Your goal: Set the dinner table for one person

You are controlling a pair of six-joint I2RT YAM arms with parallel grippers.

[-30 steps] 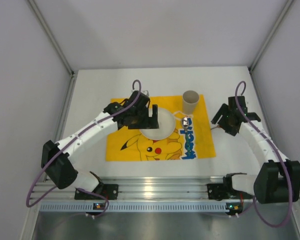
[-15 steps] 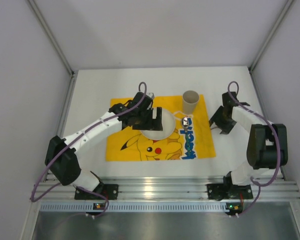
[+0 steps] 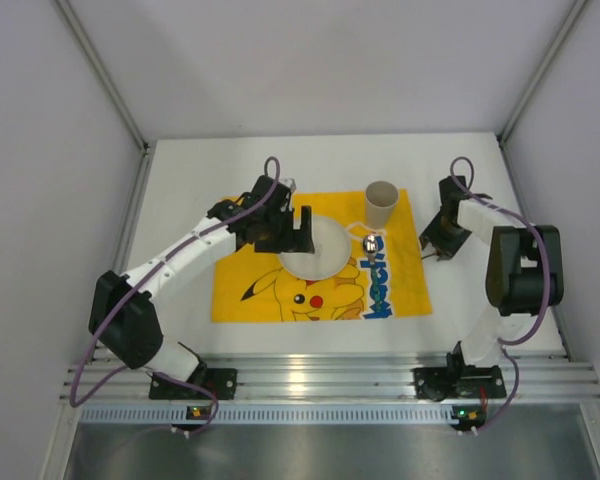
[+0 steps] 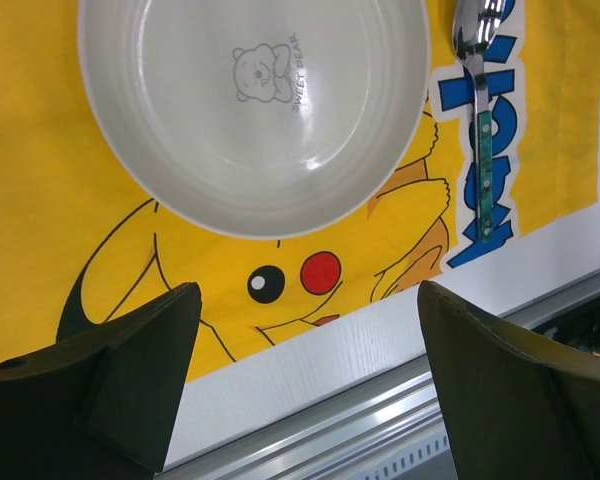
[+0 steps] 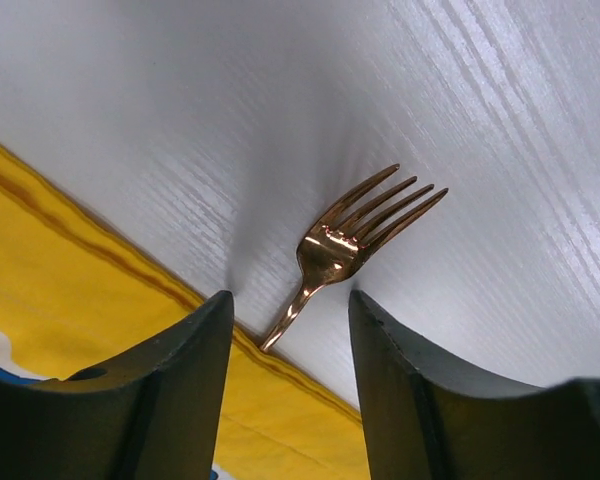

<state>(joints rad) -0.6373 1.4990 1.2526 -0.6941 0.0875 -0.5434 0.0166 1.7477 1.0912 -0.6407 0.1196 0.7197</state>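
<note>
The plain white dinner table (image 3: 185, 185) lay beneath both arms. The left gripper (image 4: 307, 300), spread and empty, had backed off the round white plate (image 4: 255, 100); the right gripper (image 5: 290, 300), also spread, had swung astride a copper-coloured metal fork (image 5: 352, 232), likely next.

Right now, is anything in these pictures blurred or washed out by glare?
Right wrist: the fork is sharp and glinting, with a shadow on the dinner table. Left wrist: the spoon glints, the plate is evenly lit. Top external: glare on the front rail.
</note>
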